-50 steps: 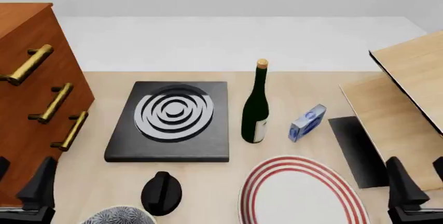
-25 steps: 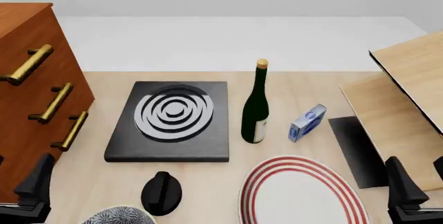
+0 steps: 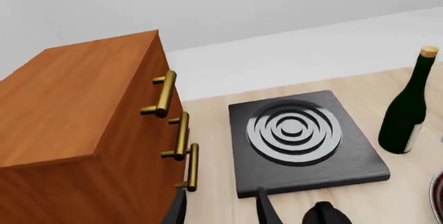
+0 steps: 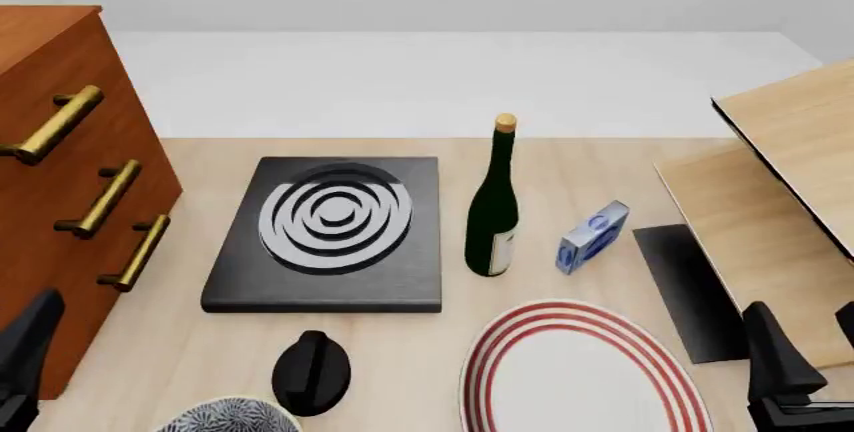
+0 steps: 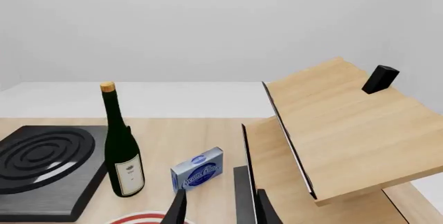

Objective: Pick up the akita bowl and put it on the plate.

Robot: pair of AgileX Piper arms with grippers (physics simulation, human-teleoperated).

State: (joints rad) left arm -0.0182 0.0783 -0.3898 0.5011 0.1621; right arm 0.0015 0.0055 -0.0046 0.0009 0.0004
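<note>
The akita bowl (image 4: 227, 418) shows only as a navy-and-white patterned rim at the bottom edge of the front view, left of centre. The plate (image 4: 581, 377), white with red rings, lies to its right near the front edge; its rim (image 5: 142, 217) peeks into the right wrist view. My left gripper (image 3: 221, 212) is open and holds nothing; in the front view only one of its fingers (image 4: 30, 344) shows, at the far left beside the cabinet and left of the bowl. My right gripper (image 4: 814, 352) is open and holds nothing, right of the plate.
A wooden cabinet (image 4: 67, 202) with brass handles stands at the left. Behind the bowl sit a black rounded object (image 4: 310, 372) and a black stove (image 4: 331, 232). A dark wine bottle (image 4: 494, 212) and a blue box (image 4: 593, 236) stand behind the plate. A slanted wooden shelf (image 4: 774, 182) fills the right.
The left gripper has slid left toward the edge of the front view. The right gripper, bowl and plate have not moved.
</note>
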